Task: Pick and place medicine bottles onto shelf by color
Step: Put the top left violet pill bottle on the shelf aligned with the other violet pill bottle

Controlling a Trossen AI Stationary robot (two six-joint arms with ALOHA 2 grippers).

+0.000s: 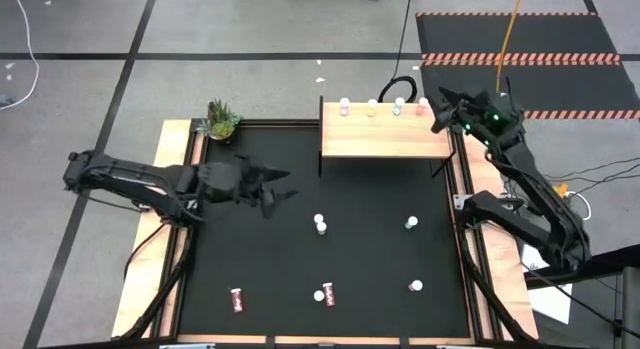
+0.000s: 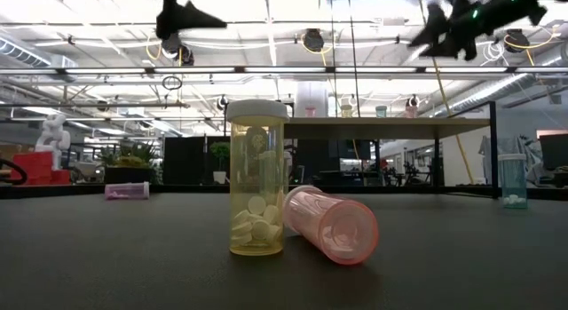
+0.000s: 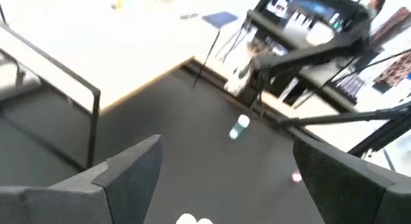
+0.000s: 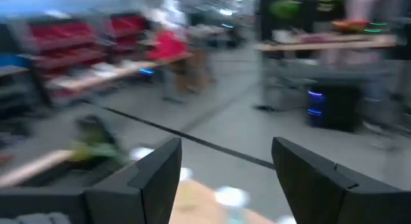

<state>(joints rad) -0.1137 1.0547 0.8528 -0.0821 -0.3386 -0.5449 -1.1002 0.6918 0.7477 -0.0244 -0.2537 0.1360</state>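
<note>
Though light, rigid and slick, each bottle (image 1: pixel 320 225) suits a mid-body grip; left gripper (image 1: pixel 283 185) and right gripper (image 1: pixel 437 113) both gape empty.

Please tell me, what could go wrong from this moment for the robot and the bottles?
1. The right gripper hovers beside the bottles on the shelf; pulling away, it might knock the nearest pink bottle over.
2. The lying pink bottle touches the standing yellow bottle; picking one could disturb the other.
</note>
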